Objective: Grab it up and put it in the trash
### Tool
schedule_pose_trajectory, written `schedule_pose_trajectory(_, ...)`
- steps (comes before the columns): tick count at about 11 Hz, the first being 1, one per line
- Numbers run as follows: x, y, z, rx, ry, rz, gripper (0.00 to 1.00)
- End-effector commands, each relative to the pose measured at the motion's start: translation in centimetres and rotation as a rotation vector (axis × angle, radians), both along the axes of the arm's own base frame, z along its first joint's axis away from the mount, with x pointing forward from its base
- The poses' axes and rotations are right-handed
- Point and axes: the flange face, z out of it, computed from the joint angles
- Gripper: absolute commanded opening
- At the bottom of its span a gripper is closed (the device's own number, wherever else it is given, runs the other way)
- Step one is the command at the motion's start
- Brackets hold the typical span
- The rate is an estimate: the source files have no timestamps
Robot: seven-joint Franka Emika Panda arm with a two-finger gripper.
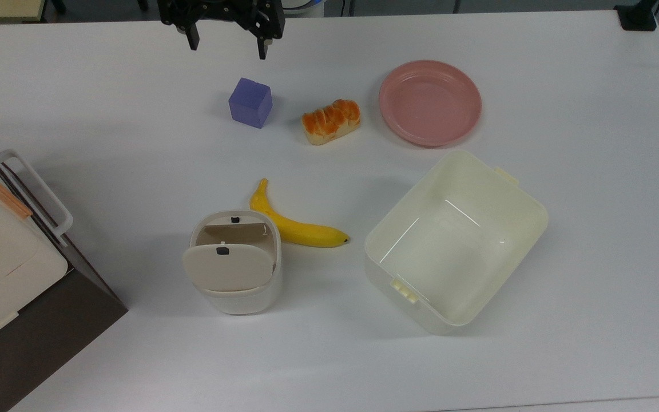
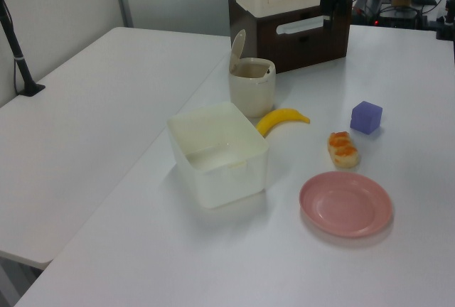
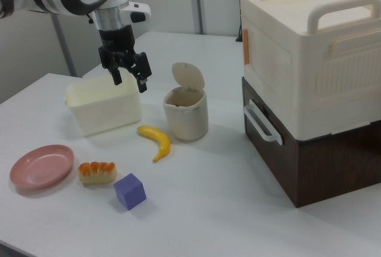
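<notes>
The pincer (image 1: 228, 50) hangs empty with its fingers wide apart, at the top view's top, beyond the cube (image 1: 250, 102). I cannot tell where the wad lies. The bin (image 1: 238, 302) stands beside the banana (image 1: 298, 227), lid tipped up, so a drop should come straight down over its mouth.

We see the trash bin (image 1: 232, 263), small and cream-white with rounded corners, standing upright on the worktop (image 1: 135, 143). Its swing flap (image 1: 226, 266), marked with a small black dot, is tipped up, showing a tan inside. A banana (image 1: 295, 226) lies just beside it, to the top view's right.
</notes>
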Motion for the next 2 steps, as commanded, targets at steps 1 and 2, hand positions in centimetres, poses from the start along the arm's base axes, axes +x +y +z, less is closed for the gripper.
schedule_pose_trajectory(1,-0.70,0.27,0.06,-0.007,-0.021,0.027,1.00)
schedule_pose_trajectory(2,-0.69,0.27,0.20,-0.008,-0.024,0.027,1.00)
